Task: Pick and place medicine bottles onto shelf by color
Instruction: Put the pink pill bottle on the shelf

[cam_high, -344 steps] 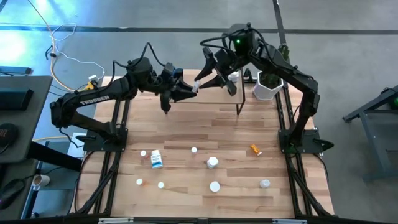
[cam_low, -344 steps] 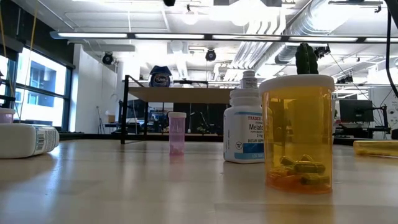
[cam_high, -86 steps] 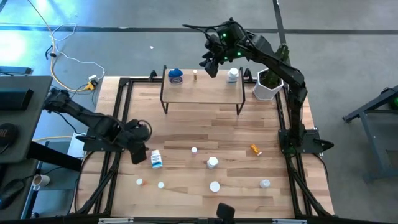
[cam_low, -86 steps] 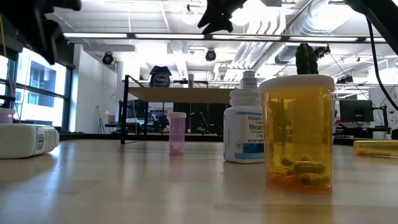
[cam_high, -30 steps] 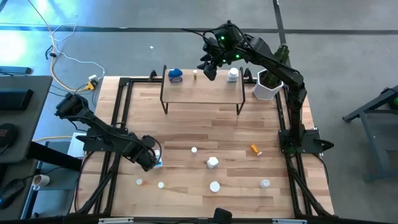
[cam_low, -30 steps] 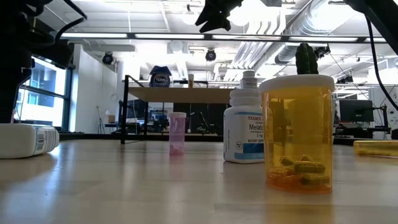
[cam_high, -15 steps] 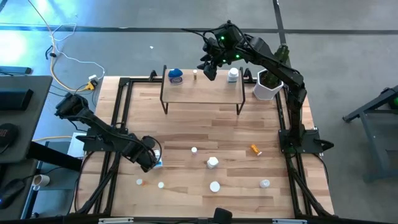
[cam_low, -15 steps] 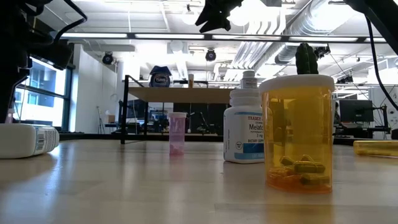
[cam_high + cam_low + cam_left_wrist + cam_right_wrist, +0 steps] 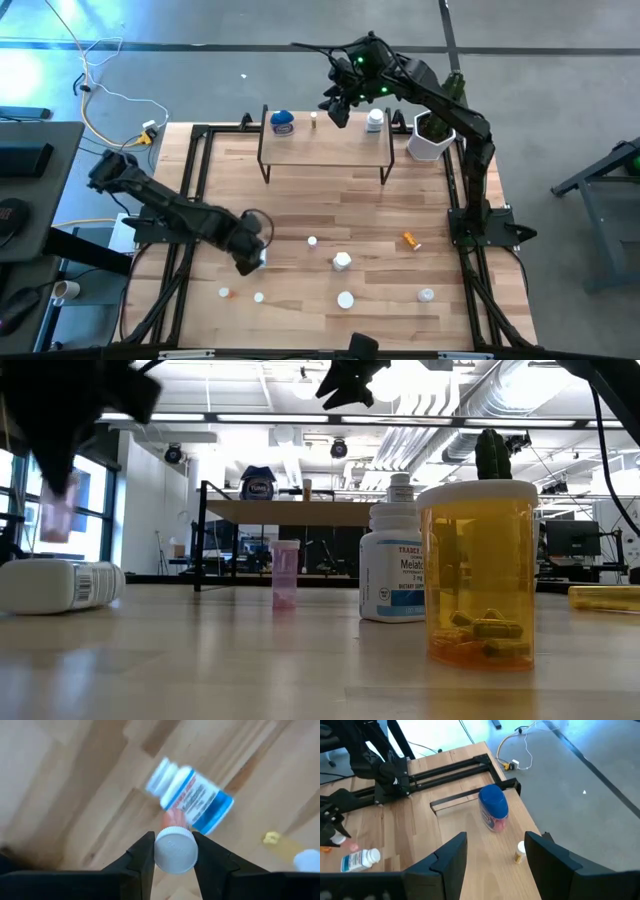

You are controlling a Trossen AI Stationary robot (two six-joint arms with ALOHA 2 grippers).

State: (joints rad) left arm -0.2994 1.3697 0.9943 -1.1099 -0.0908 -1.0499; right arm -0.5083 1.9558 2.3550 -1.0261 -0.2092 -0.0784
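Observation:
My left gripper (image 9: 250, 262) is at the table's near left, shut on a pinkish vial with a white cap (image 9: 175, 851). It also shows in the low view (image 9: 58, 510). A white, blue-labelled bottle (image 9: 192, 800) lies on its side on the table just below it. My right gripper (image 9: 492, 865) hangs open and empty above the shelf (image 9: 325, 145). On the shelf stand a blue-lidded jar (image 9: 282, 122), a tiny vial (image 9: 313, 119) and a white bottle (image 9: 375, 121). My left gripper pinches the pinkish vial between its two fingers (image 9: 142, 857), at the white cap (image 9: 176, 840) on its upper end. The fingers come from above, pointing down. The vial hangs upright below them, lifted clear of the table, with its pink body (image 9: 175, 820) showing under the cap.
Several small bottles stand on the near half of the table: white ones (image 9: 342, 261) (image 9: 345, 299) (image 9: 427, 295), an orange one lying down (image 9: 411, 240) and a tiny orange one (image 9: 224, 293). A white pot with a plant (image 9: 432, 135) stands at the far right.
My left gripper has come down toward the table's near side and picked up the pinkish vial, which is now lifted clear of the table. The lying white bottle has shifted a little toward the right. My right arm has come down a little.

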